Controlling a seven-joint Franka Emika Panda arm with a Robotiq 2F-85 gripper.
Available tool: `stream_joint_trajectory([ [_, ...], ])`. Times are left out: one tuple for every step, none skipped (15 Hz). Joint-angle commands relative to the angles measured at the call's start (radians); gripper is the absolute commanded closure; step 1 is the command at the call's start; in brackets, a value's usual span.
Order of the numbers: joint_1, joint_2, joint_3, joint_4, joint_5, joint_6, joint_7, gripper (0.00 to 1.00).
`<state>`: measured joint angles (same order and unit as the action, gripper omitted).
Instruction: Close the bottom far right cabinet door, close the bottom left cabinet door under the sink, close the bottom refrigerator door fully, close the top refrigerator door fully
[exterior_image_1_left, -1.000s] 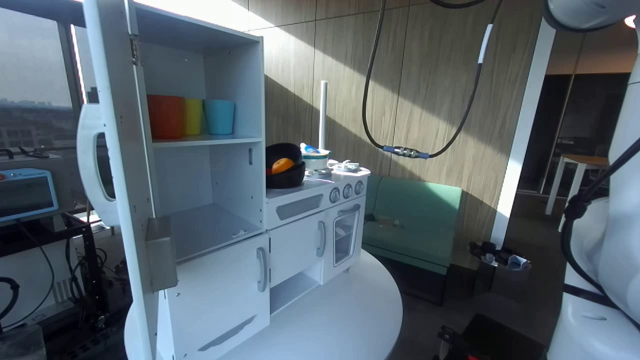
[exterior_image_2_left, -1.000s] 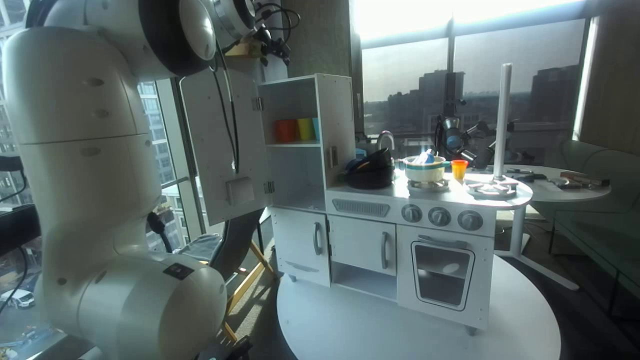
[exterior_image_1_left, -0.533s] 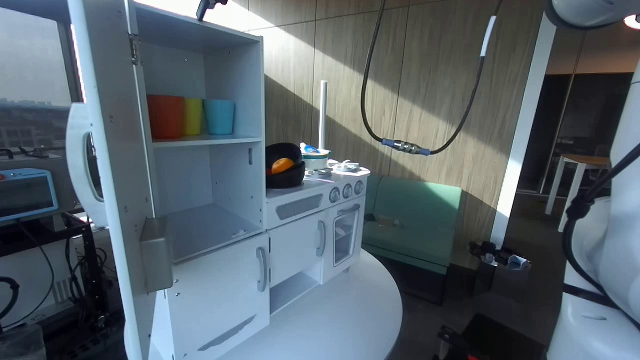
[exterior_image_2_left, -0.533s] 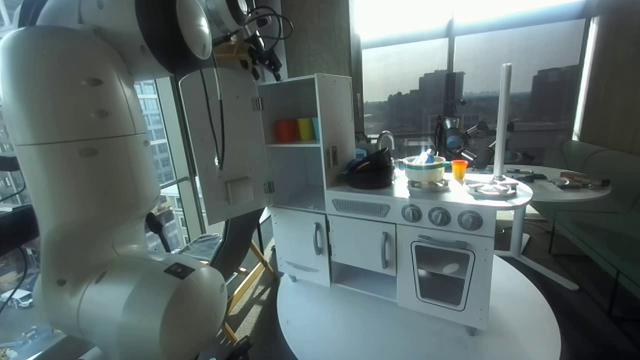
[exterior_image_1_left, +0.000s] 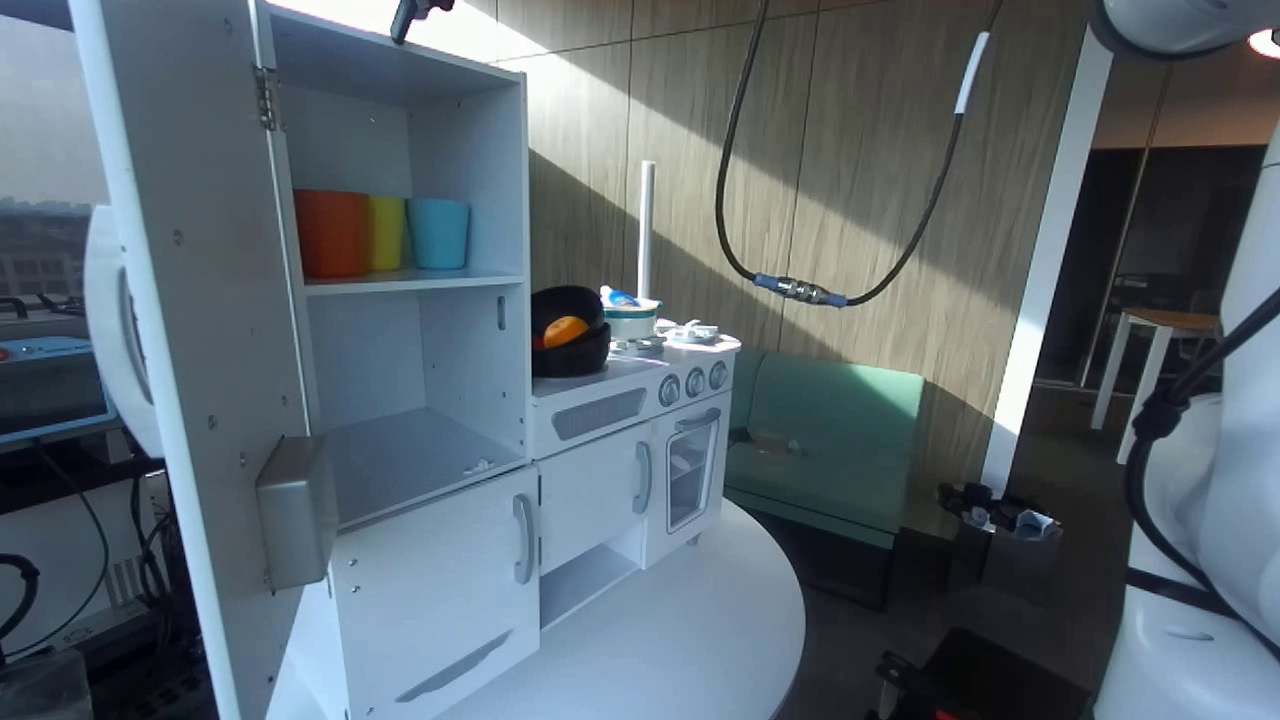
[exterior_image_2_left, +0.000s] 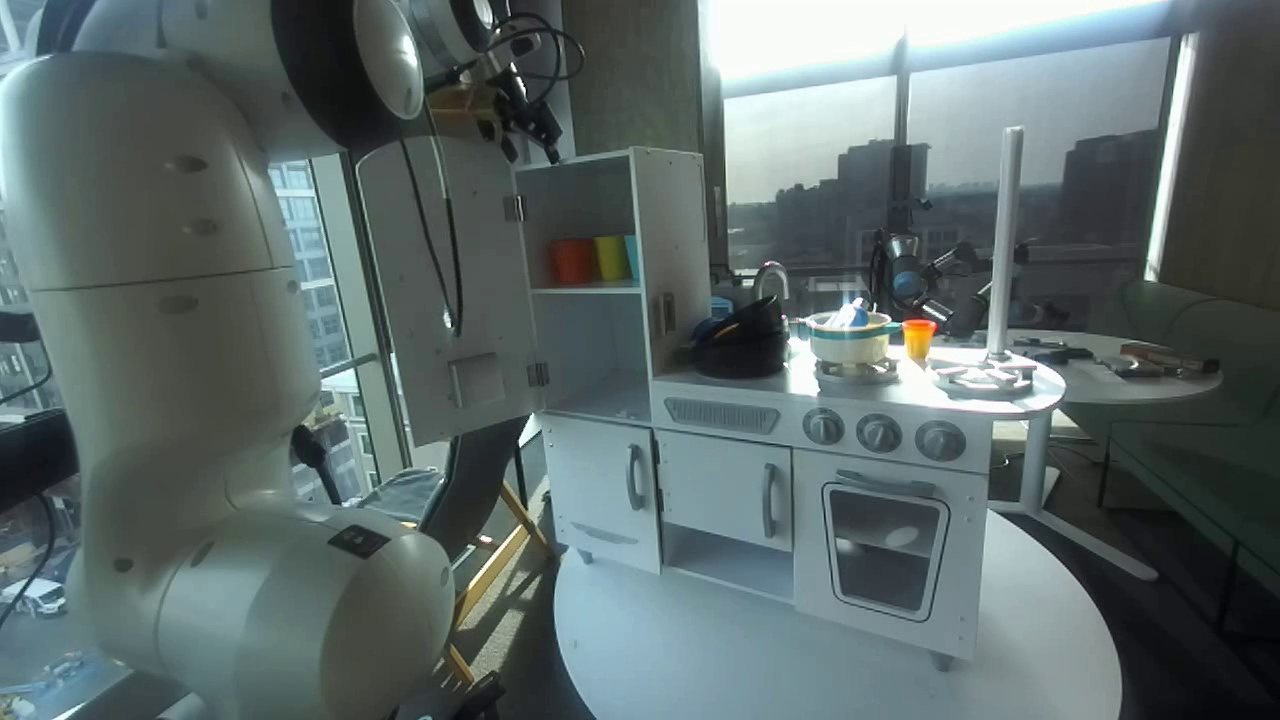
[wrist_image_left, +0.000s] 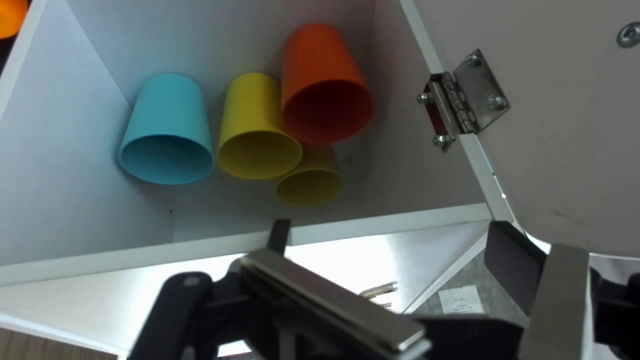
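On the boxy white toy refrigerator (exterior_image_2_left: 672, 245), the tall flat white top door (exterior_image_1_left: 230, 340) is found swung wide, long axis upright, its curved white handle (exterior_image_1_left: 106, 315) well away from the jaws. The jaws are seen spread by the hinge-side upper corner, nothing gripped, the door lying up and to their right in the wrist view, contact unclear. For closing, the outer face must probably be pushed well clear of the shiny metal upper hinge (wrist_image_left: 460, 105).
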<state>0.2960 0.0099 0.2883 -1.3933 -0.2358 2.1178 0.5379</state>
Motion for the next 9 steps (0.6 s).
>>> stream_joint_trajectory([
  [0.002, 0.0, 0.003, -0.014, -0.079, 0.121, -0.014, 0.0],
  [0.001, 0.002, 0.003, -0.022, -0.093, 0.155, -0.015, 0.0],
  [0.001, 0.003, 0.003, -0.029, -0.103, 0.188, -0.017, 0.0],
  [0.001, 0.005, 0.003, -0.035, -0.107, 0.204, -0.018, 0.0],
  [0.0, 0.006, 0.002, -0.045, -0.124, 0.236, -0.046, 0.0],
  [-0.002, 0.007, 0.0, -0.054, -0.139, 0.276, -0.06, 0.0],
  [-0.004, 0.011, -0.001, -0.063, -0.142, 0.325, -0.085, 0.0],
  [-0.006, 0.016, -0.001, -0.074, -0.131, 0.393, -0.129, 0.0],
  [-0.008, 0.022, -0.003, -0.083, -0.132, 0.444, -0.161, 0.0],
])
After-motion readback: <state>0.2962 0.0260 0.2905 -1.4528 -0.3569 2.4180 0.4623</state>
